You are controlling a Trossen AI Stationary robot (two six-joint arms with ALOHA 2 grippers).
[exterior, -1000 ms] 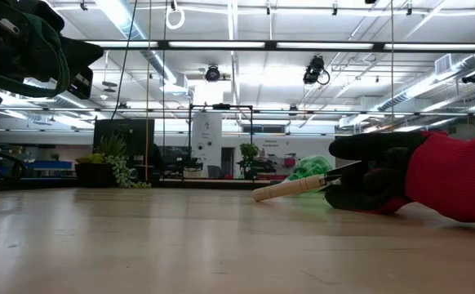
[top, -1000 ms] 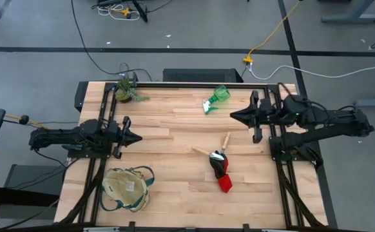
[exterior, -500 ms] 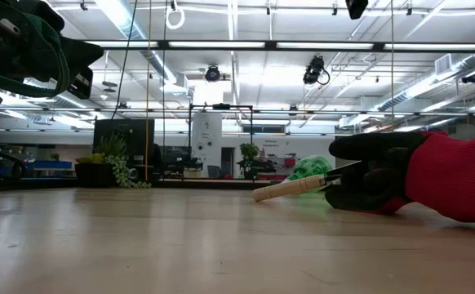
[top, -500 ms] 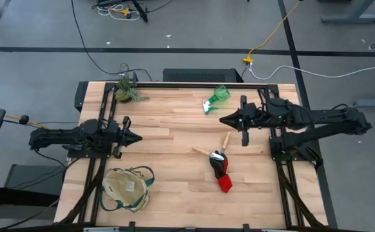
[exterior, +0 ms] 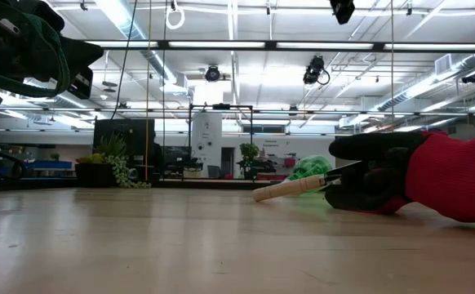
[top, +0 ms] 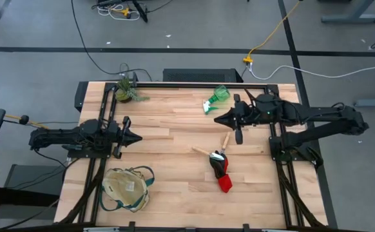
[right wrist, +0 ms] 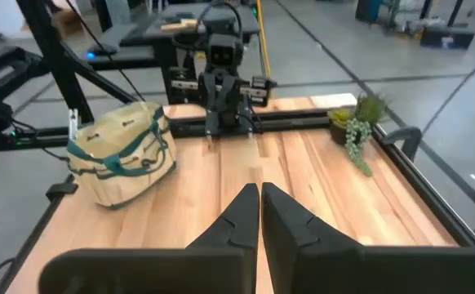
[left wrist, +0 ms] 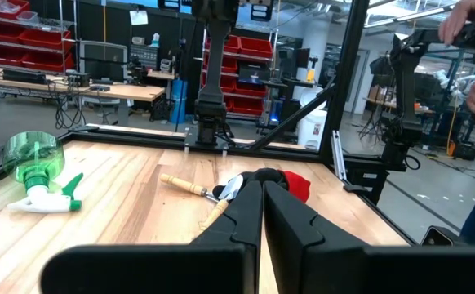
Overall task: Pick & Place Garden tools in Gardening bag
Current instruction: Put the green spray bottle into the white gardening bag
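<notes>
The right end effector (top: 217,119) is over the far middle of the table (top: 174,167), fingers pressed together, nothing gripped. It's moving just beside the green sprayer (top: 214,99), which is lying on its side near the far edge. The wooden-handled tools (top: 214,148) are crossed near the middle, touching the black-and-red glove (top: 220,173). The bag (top: 127,187) is slumped at the near left corner, well apart from all of that. The left end effector (top: 136,137) is kept at the left side, fingers also together, empty. A small plant (top: 127,90) is sat at the far left corner.
</notes>
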